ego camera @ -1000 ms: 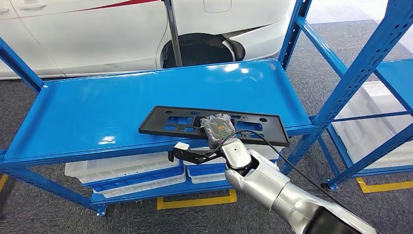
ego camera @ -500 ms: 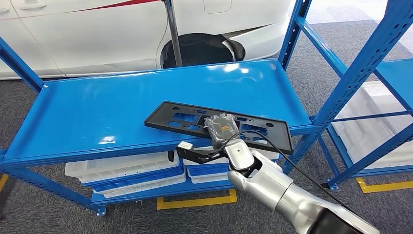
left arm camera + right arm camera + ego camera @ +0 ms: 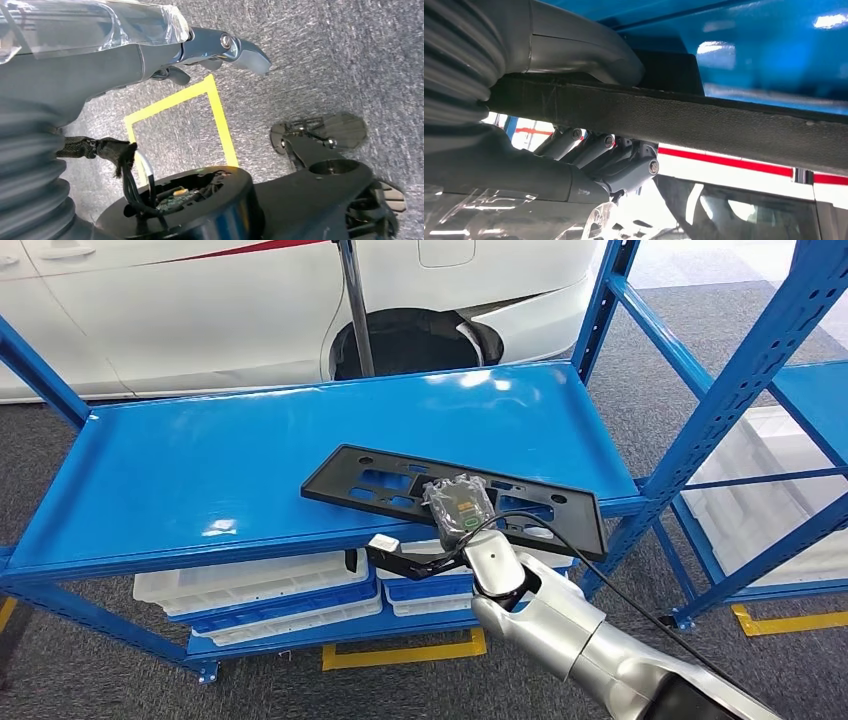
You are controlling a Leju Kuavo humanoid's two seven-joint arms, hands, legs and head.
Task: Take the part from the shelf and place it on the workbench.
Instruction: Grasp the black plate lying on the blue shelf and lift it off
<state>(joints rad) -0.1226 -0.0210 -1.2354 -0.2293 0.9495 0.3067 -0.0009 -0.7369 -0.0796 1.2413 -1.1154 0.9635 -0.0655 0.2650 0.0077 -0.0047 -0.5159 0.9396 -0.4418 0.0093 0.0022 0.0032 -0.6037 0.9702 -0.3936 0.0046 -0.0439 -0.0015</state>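
Silver forearm and grey right hand [image 3: 455,508] come in at the front edge of the blue metal shelf [image 3: 200,470], the hand clamping the near rim of the flat black perforated plastic frame [image 3: 380,478]; the right wrist view shows thumb above and fingers [image 3: 596,150] below that rim. The left hand [image 3: 220,47] hangs over grey carpet, holding nothing, fingers apart. Gripped by one edge, the long frame could sag, twist free, or catch a blue upright [image 3: 745,380] beyond the shelf.

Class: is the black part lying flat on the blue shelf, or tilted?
Tilted. The right hand grips the black part at its near edge, which overhangs the blue shelf; its far edge appears down on it.
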